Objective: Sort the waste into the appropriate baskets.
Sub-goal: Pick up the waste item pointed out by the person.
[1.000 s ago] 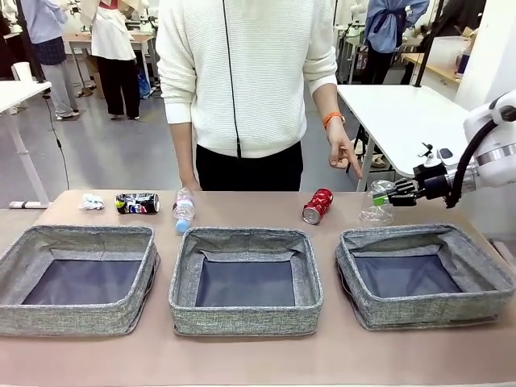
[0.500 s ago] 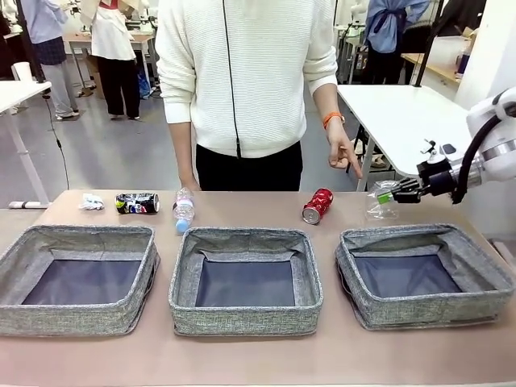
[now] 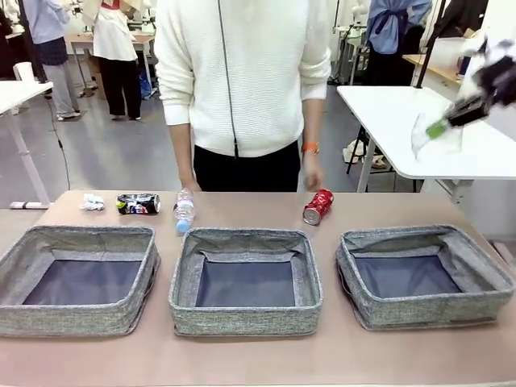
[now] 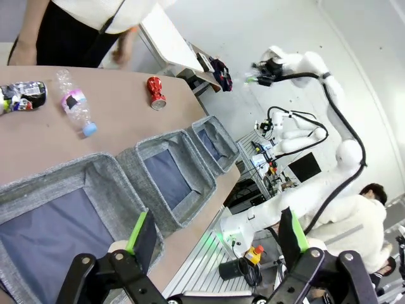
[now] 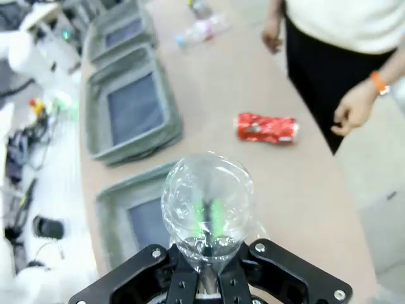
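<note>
High at the right, my right gripper [image 3: 442,126] is shut on the clear crumpled plastic bag [image 3: 426,135], well above the right basket [image 3: 419,235]. In the right wrist view the bag [image 5: 207,196] bulges out from between the right gripper's [image 5: 207,221] fingers. Along the table's far edge lie the crushed red can [image 3: 318,205], the blue-capped bottle [image 3: 185,210], the dark blue can [image 3: 138,203] and the white paper wad [image 3: 92,201]. The middle basket [image 3: 246,235] and left basket [image 3: 81,234] are empty. My left gripper [image 4: 215,234] hangs open above the left end of the basket row.
A person in a white sweater stands at the far side, one hand [image 3: 311,171] hanging just behind the red can. A white side table [image 3: 403,121] stands behind the raised bag. Bare tabletop runs in front of the baskets.
My right gripper has lifted the bag off the table and swung it up and to the right. The person's pointing hand has dropped to their side.
</note>
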`<move>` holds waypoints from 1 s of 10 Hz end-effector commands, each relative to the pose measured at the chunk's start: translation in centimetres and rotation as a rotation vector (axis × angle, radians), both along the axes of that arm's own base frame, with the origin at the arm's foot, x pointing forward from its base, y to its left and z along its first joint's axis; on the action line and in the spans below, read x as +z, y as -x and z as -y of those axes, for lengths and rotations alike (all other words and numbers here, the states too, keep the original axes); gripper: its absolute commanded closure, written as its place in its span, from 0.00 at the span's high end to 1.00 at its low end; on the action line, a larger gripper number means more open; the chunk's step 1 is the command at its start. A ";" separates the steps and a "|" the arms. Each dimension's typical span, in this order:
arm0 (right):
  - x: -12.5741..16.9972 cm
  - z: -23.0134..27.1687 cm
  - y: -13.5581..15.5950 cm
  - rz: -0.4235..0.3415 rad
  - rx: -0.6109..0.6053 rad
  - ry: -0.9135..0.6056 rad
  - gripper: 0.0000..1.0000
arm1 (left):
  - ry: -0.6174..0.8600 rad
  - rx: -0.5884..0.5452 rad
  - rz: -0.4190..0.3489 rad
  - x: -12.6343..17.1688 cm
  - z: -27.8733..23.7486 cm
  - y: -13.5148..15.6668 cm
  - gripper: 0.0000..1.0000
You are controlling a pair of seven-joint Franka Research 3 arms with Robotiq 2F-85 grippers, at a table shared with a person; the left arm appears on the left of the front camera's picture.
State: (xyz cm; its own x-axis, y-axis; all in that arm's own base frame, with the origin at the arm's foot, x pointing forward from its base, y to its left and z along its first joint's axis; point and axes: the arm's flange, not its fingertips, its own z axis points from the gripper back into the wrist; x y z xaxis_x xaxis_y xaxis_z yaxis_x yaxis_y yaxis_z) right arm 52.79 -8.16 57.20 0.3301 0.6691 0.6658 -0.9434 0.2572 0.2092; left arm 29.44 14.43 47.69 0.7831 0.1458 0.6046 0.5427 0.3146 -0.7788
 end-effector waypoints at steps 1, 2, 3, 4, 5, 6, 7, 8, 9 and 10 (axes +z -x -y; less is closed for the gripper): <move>2.9 -4.7 4.0 0.058 0.097 0.152 0.00 | 0.018 0.000 0.024 0.2 0.2 -0.1 1.00; 2.9 -6.7 6.0 0.130 0.118 0.183 0.00 | 0.018 0.000 0.024 0.2 0.2 -0.1 1.00; 1.8 -6.8 6.7 0.162 0.141 0.130 0.00 | 0.018 0.000 0.024 0.2 0.2 -0.1 1.00; 6.4 -4.8 5.2 0.069 0.098 0.143 0.00 | 0.018 0.000 0.024 0.2 0.2 -0.1 1.00; 6.4 -4.8 5.2 0.069 0.098 0.143 0.00 | 0.018 0.000 0.024 0.2 0.2 -0.1 1.00; 6.4 -4.8 5.2 0.069 0.098 0.143 0.00 | 0.018 0.000 0.024 0.2 0.2 -0.1 1.00; 6.4 -4.8 5.2 0.069 0.098 0.143 0.00 | 0.018 0.000 0.024 0.2 0.2 -0.1 1.00; 5.6 -5.2 5.8 0.089 0.106 0.145 0.01 | 0.018 0.000 0.024 0.2 0.2 -0.1 1.00; 6.6 -7.2 5.6 0.020 0.089 0.138 0.01 | 0.018 0.000 0.024 0.2 0.2 -0.1 1.00; 9.3 -10.8 5.2 -0.100 0.063 0.105 0.01 | 0.018 0.000 0.024 0.2 0.2 -0.1 1.00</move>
